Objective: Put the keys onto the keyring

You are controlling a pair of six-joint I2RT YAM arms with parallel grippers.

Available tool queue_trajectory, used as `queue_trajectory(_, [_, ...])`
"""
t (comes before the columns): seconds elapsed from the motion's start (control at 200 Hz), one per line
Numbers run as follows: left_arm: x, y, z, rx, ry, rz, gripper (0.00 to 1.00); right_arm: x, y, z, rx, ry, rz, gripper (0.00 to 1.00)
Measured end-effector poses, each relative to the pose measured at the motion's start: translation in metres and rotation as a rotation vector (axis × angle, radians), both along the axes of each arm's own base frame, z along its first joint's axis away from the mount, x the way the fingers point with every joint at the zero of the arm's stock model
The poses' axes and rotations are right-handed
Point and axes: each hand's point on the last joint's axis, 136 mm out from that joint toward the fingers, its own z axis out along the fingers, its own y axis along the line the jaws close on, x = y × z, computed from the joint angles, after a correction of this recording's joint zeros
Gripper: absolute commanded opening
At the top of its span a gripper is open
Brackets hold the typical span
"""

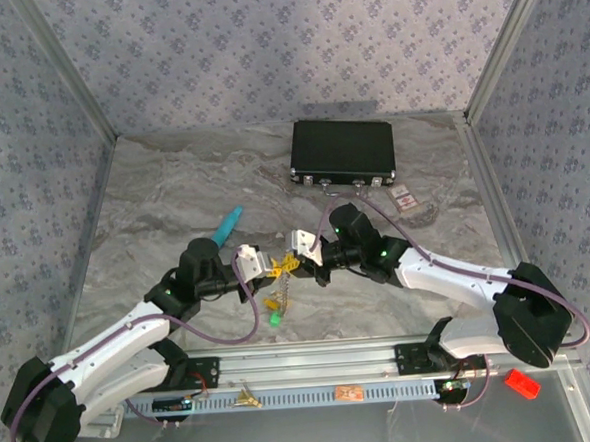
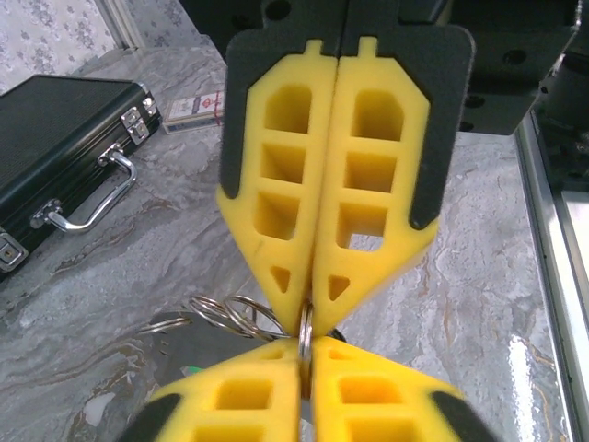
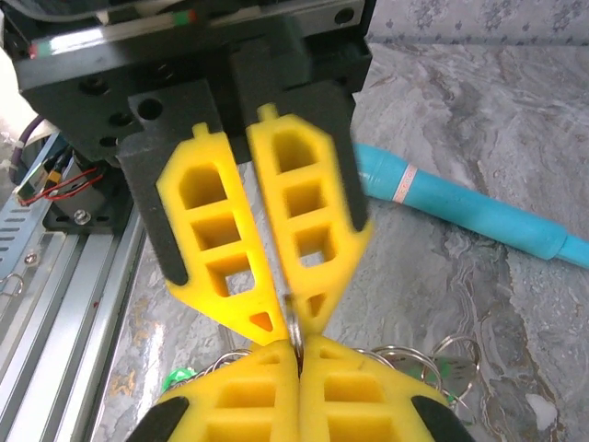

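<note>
Keyring [image 2: 306, 330] | held on edge well above mid-table, wire caught where my two claws meet tip to tip | left claw [image 2: 304, 346] slightly open around the wire | right claw [image 3: 297, 346] clenched on it | step, I judge: parting the loop | do well: pinches close together, gentle twist, no bending.

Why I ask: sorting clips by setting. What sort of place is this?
Likely a robot test cell: patterned walls enclose a marbled table, with a left arm and right arm bolted to an aluminium rail.
</note>
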Motion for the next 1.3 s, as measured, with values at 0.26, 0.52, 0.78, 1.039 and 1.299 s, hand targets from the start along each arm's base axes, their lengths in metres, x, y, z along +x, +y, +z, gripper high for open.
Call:
queue_trajectory(0.26, [0.000,0.003,0.003,0.045,-0.014,-0.003,0.18,-0.005,-0.001,0.003,-0.098,-0.040,0.031,0.00])
queue_trajectory(0.52, [-0.003,0.004,-0.002,0.073,-0.015,-0.021,0.11,-0.008,0.001,0.002,-0.175,-0.073,0.067,0.00])
queue_trajectory(0.78, [-0.004,0.003,-0.004,0.083,0.000,-0.032,0.00,-0.006,0.004,0.000,-0.208,-0.082,0.069,0.17])
queue_trajectory(1.039, [-0.001,-0.001,0.004,0.034,-0.005,-0.023,0.00,0.003,-0.009,0.004,-0.094,-0.022,0.003,0.27])
queue_trajectory(1.299, [-0.002,-0.002,0.006,0.004,0.000,-0.024,0.00,0.002,-0.005,0.012,-0.026,0.004,0.014,0.27])
